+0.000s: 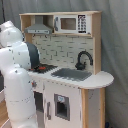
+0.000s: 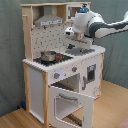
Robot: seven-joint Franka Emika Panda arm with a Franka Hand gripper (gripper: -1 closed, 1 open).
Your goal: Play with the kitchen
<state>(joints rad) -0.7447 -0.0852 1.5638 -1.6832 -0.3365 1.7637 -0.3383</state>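
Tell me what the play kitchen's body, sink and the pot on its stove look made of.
Kitchen: likely painted wood, matte white panels with pale wood-grain edges. Sink: grey, dull sheen, plastic or metal, unclear. Pot: probably metal, shiny silvery wall.

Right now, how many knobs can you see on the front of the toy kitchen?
2. In the second exterior view, both sit on the kitchen front panel below the stovetop: one knob toward the second exterior view's left, the other knob toward its right. The arm hides one of them in the first exterior view.
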